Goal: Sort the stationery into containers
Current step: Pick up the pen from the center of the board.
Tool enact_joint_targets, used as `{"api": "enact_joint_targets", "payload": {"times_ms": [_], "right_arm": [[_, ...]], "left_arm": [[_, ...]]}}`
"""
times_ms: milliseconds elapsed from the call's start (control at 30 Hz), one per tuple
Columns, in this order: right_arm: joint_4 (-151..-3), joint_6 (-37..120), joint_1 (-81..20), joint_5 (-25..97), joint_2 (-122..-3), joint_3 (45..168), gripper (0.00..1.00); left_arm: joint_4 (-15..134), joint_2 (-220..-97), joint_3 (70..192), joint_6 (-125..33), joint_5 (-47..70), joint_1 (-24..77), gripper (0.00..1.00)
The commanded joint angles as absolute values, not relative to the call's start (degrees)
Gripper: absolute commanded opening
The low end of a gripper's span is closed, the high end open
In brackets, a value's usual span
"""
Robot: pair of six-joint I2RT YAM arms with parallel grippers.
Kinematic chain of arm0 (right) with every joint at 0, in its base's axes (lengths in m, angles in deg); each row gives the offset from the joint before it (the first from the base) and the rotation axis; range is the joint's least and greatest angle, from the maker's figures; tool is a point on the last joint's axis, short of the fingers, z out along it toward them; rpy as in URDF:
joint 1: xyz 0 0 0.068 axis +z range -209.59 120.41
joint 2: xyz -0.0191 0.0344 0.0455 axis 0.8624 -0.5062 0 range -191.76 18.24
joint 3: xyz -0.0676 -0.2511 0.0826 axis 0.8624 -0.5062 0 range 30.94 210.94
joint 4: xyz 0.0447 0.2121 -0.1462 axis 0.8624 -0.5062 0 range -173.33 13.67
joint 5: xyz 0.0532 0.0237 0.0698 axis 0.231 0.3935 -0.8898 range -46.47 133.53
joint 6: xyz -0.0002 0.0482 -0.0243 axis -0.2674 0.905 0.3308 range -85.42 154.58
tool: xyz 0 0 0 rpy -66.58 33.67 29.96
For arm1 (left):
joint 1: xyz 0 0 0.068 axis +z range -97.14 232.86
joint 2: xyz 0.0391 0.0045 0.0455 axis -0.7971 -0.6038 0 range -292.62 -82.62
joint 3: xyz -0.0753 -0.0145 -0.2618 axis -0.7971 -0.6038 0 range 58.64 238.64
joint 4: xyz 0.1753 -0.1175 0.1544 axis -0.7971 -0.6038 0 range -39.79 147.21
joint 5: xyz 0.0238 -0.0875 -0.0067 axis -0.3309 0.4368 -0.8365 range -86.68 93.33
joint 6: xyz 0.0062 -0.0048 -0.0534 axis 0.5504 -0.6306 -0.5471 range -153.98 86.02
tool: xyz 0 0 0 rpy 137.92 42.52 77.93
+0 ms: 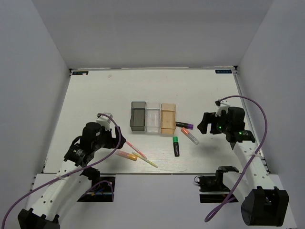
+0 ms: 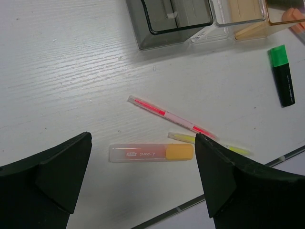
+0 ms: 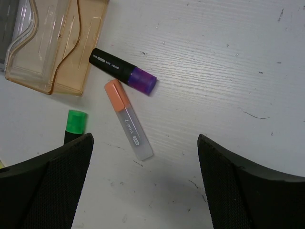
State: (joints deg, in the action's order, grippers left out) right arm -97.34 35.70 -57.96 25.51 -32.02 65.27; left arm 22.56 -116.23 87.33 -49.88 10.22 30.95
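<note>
While both sets of jaws are spread wide and hold nothing, the left gripper (image 1: 118, 140) hangs over the pens and the right gripper (image 1: 202, 125) over the highlighters. Mid-table (image 1: 95, 95), the grey bin (image 1: 137, 116), clear bin (image 1: 153, 117) and orange-tan bin (image 1: 168, 118) stand joined in a row, long sides running near to far. The purple-capped highlighter (image 3: 123, 71) lies crosswise, its black end just beside the orange-tan bin. The orange-capped highlighter (image 3: 129, 119) slants, cap toward the bins, and the green-capped highlighter (image 1: 176, 146) points its cap at them. The pink pen (image 2: 171, 117) and yellow pen (image 2: 209, 144) slant alike, the yellow near the front edge, and the orange-capped pen (image 2: 151, 152) lies crosswise. Bare table spreads right of the highlighters. The printed labels are mostly too small to read.
</note>
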Motion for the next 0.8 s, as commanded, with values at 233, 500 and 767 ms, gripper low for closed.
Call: {"api": "enact_joint_targets", "payload": {"times_ms": [233, 500, 767], "right_arm": [[-99.5, 25.1, -57.9, 23.5, -32.0, 67.1, 0.91], [-104.4, 16.5, -57.7, 33.8, -34.4, 69.7, 0.91], [-101.3, 12.2, -57.6, 26.6, -34.3, 67.1, 0.21]], "left_arm": [[23.1, -115.9, 88.3, -49.4, 11.1, 31.0, 1.00], [23.5, -116.3, 88.2, -49.5, 11.9, 31.1, 0.74], [22.5, -119.2, 89.2, -49.5, 12.9, 31.0, 0.97]]}}
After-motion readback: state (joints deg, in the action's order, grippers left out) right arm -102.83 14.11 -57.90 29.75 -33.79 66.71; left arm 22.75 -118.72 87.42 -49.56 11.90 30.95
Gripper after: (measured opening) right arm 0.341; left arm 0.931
